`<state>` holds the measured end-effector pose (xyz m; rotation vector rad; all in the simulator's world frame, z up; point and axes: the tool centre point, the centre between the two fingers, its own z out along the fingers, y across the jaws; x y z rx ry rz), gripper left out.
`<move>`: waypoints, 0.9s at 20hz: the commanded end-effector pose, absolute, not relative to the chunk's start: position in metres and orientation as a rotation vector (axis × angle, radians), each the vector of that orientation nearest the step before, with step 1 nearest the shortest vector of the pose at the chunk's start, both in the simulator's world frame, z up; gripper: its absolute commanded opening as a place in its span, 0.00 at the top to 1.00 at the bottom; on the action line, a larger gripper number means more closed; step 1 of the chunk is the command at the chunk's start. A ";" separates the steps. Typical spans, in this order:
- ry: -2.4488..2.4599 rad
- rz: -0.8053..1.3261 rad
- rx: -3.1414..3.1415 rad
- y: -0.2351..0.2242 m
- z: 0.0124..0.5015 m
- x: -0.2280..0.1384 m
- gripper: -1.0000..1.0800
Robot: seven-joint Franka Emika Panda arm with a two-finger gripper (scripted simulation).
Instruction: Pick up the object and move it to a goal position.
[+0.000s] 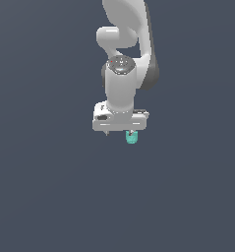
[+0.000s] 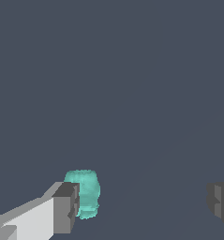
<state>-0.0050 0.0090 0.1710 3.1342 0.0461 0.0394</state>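
Note:
The object [image 1: 132, 138] is a tiny teal-green ridged blob. In the exterior view it sits just under the white gripper [image 1: 119, 132], at the end toward the exterior view's right. In the wrist view the object [image 2: 86, 193] stands right against one grey fingertip [image 2: 66, 206], partly behind it. The other fingertip [image 2: 220, 201] is far off across a wide gap. The gripper [image 2: 144, 204] is open and the object is off-centre between the fingers, close to one of them. No goal marker shows in either view.
The white arm [image 1: 123, 59] rises above the gripper toward the top of the exterior view. A plain dark grey-blue surface [image 1: 50, 187] fills the rest of both views.

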 end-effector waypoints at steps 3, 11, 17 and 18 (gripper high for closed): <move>0.049 0.036 3.133 0.008 0.170 -0.005 0.04; 0.076 -0.003 3.119 -0.001 0.164 -0.008 0.04; 0.074 -0.001 3.121 0.005 0.159 -0.011 0.04; 0.073 0.000 3.122 0.007 0.157 -0.013 0.04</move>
